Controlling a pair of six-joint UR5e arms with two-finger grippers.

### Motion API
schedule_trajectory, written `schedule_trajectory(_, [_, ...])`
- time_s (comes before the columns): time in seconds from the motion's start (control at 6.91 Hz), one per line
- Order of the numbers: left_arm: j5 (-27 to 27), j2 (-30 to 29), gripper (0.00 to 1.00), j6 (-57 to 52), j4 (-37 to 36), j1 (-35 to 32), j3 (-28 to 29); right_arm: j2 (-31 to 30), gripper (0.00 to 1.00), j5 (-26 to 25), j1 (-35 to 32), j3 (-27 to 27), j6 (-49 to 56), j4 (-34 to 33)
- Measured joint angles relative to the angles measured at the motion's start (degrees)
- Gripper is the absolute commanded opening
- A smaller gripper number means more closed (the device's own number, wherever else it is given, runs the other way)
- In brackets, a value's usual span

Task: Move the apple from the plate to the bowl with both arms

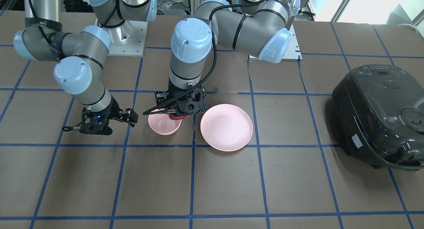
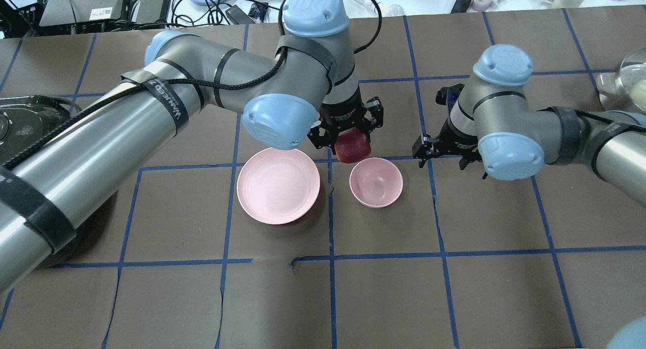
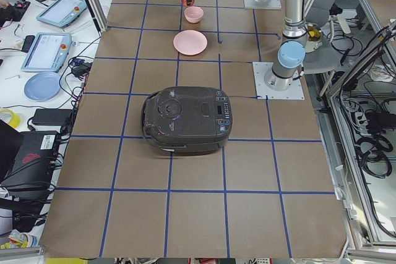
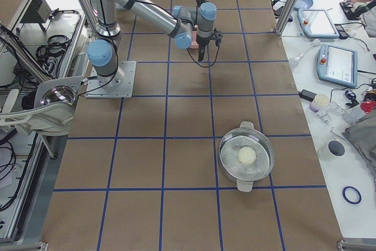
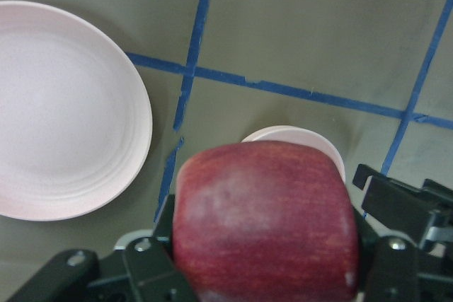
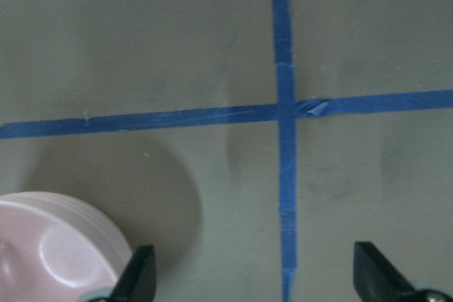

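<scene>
Clamping the blocky, dull-red apple (image 5: 263, 221) between its black fingers, the left gripper (image 2: 352, 137) holds it in the air at the rim of the small, deep pink bowl (image 2: 376, 204), off the wide, smooth pink plate (image 2: 278, 185). The right gripper (image 6: 258, 284) hangs wide open and empty beside the bowl. The worktop (image 2: 383, 288) is matte brown, gridded with blue tape. A glossy dark cooker (image 1: 377, 116) sits well apart.

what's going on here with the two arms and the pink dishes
The left pincer is shut on the apple, held up near the rim of the bowl but not in it. The plate is empty, and so is the bowl. The right pincer hangs open and empty on the bowl's other side.
</scene>
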State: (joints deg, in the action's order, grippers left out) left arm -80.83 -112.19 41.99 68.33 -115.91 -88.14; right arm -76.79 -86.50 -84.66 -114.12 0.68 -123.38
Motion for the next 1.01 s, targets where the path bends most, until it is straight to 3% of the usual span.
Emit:
schedule_trajectory(0.29, [-0.10, -3.93, 0.09, 5.26, -6.14, -3.28, -1.09, -1.46, 1.00, -2.58, 2.12, 4.57, 1.11, 6.05])
schedule_trajectory(0.43, [-0.15, -5.98, 0.14, 7.27, -9.06, -4.20, -1.33, -1.75, 1.00, -4.55, 2.39, 9.19, 1.21, 11.13])
schedule_trajectory(0.72, [-0.51, -8.33, 0.76, 8.23, -11.20, -5.15, -2.29, -1.88, 1.00, -5.60, 2.52, 18.36, 1.23, 19.64])
schedule_trajectory(0.87, [-0.65, -8.72, 0.96, 8.10, -11.37, -5.35, -3.22, -1.95, 1.00, -5.46, 2.51, 20.61, 1.19, 21.15])
schedule_trajectory(1.01, [-0.70, -8.76, 1.00, 7.63, -11.53, -5.42, -3.93, -2.24, 1.00, -5.44, 2.49, 21.69, 1.17, 21.67])
